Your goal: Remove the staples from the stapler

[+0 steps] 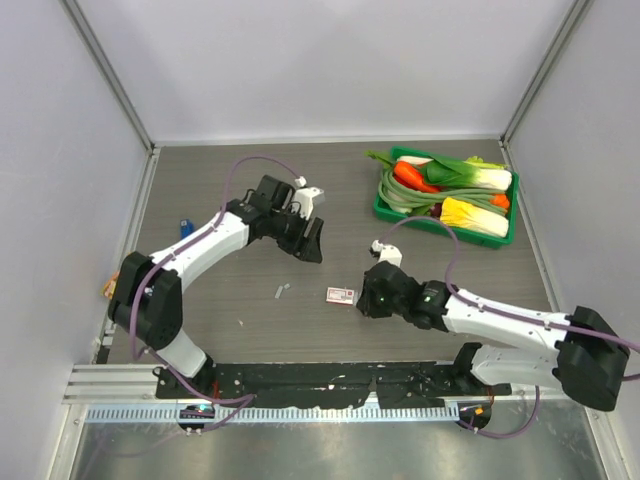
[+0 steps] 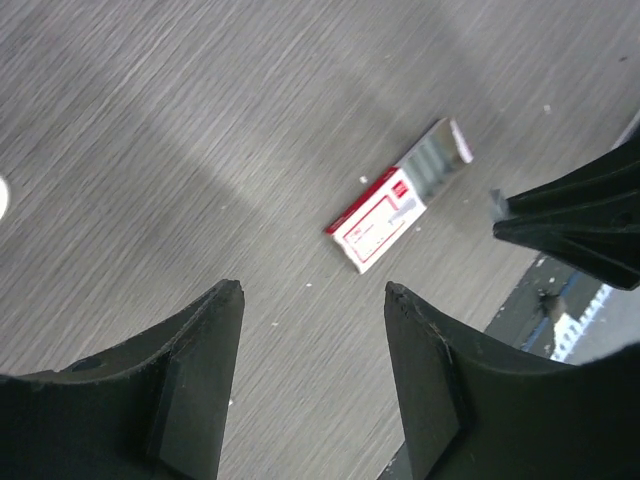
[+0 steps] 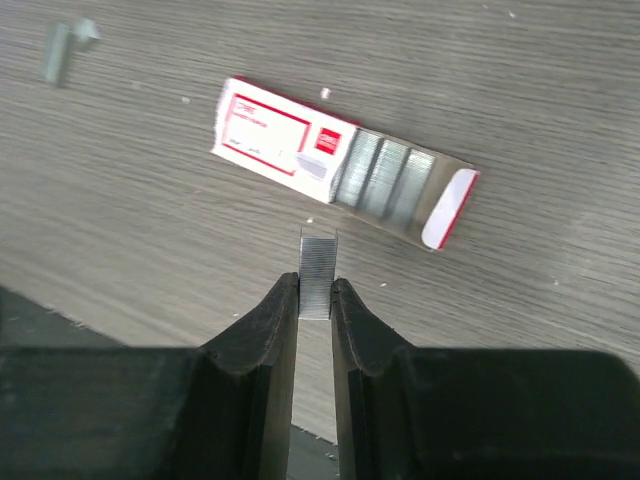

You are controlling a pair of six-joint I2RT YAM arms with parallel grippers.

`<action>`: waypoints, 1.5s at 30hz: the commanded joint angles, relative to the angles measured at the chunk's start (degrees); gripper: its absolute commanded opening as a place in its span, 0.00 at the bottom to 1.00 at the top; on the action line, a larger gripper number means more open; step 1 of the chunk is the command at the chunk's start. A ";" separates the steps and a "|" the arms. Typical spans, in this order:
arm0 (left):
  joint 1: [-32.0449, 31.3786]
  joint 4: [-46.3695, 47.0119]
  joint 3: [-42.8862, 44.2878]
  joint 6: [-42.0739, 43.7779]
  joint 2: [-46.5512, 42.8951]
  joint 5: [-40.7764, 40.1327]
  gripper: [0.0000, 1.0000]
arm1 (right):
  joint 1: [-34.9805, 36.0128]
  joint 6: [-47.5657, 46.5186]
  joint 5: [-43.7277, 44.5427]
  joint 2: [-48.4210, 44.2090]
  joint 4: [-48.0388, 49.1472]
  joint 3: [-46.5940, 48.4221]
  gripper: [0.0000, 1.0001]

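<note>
The blue stapler point(image 1: 185, 228) lies at the table's far left, away from both grippers. My right gripper point(image 3: 316, 285) is shut on a short silver strip of staples point(image 3: 317, 268) and holds it just above the table, next to a white-and-red staple box point(image 3: 285, 140) whose open tray shows more staples. In the top view the right gripper point(image 1: 362, 300) is right beside this box point(image 1: 341, 294). Loose staples point(image 1: 281, 291) lie left of the box and also show in the right wrist view point(image 3: 60, 50). My left gripper point(image 1: 308, 240) is open and empty above the table point(image 2: 315, 295).
A green tray point(image 1: 381, 206) with vegetables stands at the back right. An orange snack packet point(image 1: 105, 290) sits at the left edge. The left wrist view shows the box point(image 2: 385, 215) and the right gripper's fingers point(image 2: 575, 215).
</note>
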 commanded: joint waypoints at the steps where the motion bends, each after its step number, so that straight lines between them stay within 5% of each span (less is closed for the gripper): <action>1: -0.08 -0.41 -0.90 4.75 -0.51 -4.66 0.62 | 3.98 3.31 12.20 4.77 -3.68 4.64 0.06; 12: -5.27 5.30 -2.92 5.46 3.17 -14.50 0.59 | 8.82 6.48 20.91 13.57 -3.43 9.66 0.06; 45: -5.27 5.39 -5.47 5.89 0.54 -12.13 0.59 | 8.12 4.90 22.23 20.95 -3.87 12.38 0.17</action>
